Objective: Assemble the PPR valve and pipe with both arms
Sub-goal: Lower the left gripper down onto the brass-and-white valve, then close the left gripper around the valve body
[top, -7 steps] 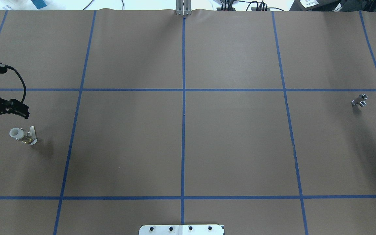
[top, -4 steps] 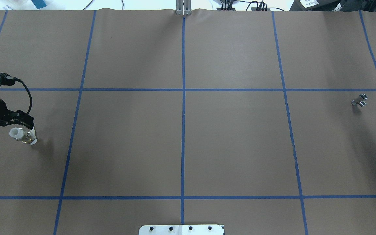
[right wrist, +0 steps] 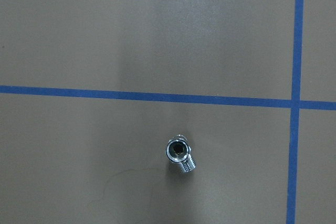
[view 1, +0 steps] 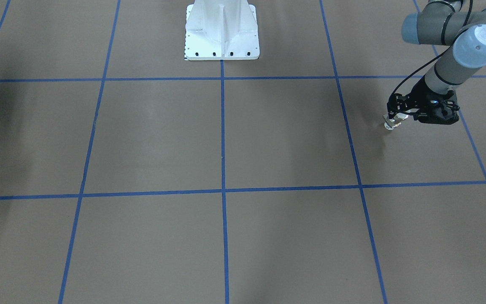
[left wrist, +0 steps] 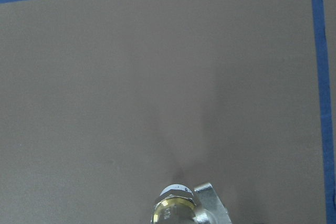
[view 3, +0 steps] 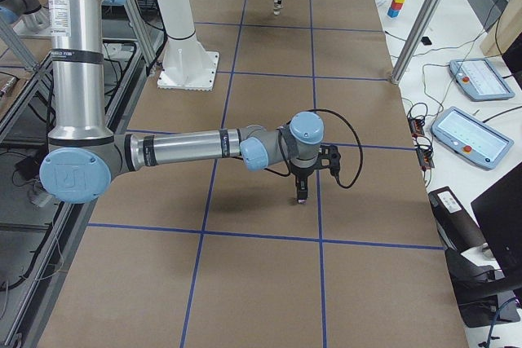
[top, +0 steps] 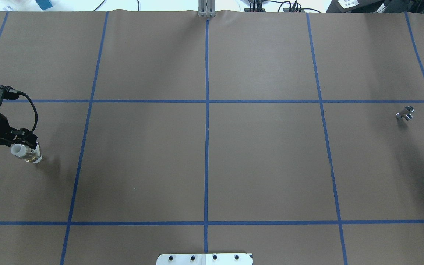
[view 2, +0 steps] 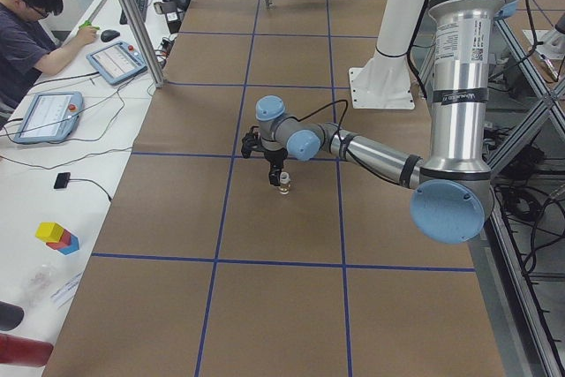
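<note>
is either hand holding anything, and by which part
Right hand holds nothing; the pipe sits free. Left hand is at the PPR valve, but a grip cannot be told.

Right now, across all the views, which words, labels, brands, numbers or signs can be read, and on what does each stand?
None reads for certain.
Dark vertical print on the left arm's silver tube: too blurred.
Same on the right arm's silver tube: too blurred.
Mark on the light-blue round joint cap: too small.
White paper label, overhead view's top right: too small.
Tablet screens: too small.
</note>
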Controlling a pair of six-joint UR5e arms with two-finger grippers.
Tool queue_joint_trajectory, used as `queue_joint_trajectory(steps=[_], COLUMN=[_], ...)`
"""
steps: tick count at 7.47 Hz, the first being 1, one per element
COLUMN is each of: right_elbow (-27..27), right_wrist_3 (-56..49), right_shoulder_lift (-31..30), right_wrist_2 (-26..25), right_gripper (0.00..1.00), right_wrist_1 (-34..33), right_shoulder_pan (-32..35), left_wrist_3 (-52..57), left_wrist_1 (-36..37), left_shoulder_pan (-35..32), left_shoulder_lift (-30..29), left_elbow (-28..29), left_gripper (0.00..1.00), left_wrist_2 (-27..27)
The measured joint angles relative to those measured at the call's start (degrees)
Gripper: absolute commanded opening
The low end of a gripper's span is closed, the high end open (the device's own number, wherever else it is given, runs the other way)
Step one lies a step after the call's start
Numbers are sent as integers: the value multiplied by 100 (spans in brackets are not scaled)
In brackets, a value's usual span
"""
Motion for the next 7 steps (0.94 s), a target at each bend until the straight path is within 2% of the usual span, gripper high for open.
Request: queue_joint_trajectory(steps=[5, 7], right_elbow=[-5, -5], right_wrist_3=[0, 0], right_shoulder_lift=[-10, -10], right_wrist_2=[37, 37], right_gripper=[100, 100], right_wrist_1=[0, 0], right_shoulder_pan=[0, 0], left_wrist_3=[36, 57], left_wrist_1=[-8, -57], left_shoulder_pan=[50, 75], left_shoulder_lift=[28, 130], left_elbow=[73, 75], left_gripper=[71, 65], left_wrist_2=[-7, -10])
